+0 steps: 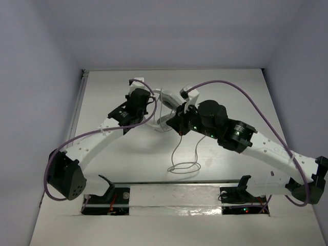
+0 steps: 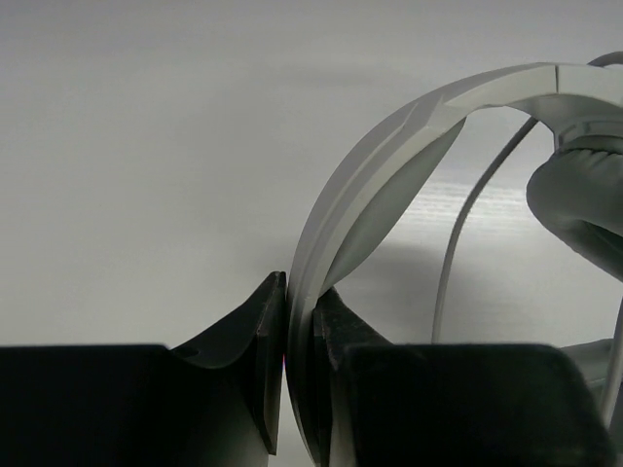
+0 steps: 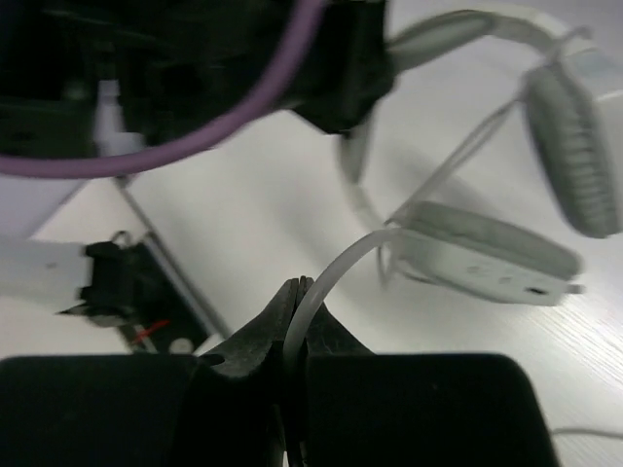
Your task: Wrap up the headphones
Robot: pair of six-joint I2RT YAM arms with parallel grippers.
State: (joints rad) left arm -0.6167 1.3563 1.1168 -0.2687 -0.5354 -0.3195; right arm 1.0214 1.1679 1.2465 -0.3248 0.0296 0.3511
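Headband [image 2: 389, 146] in left gripper [image 2: 297, 297], cord [image 3: 336, 268] in right [image 3: 295, 297]

Robot lab cell: white table [image 1: 133, 166], plain enclosing walls [image 1: 174, 31].

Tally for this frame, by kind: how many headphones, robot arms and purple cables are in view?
Headphones: 1
Arms: 2, left arm and right arm
Purple cables: 2
Total: 5
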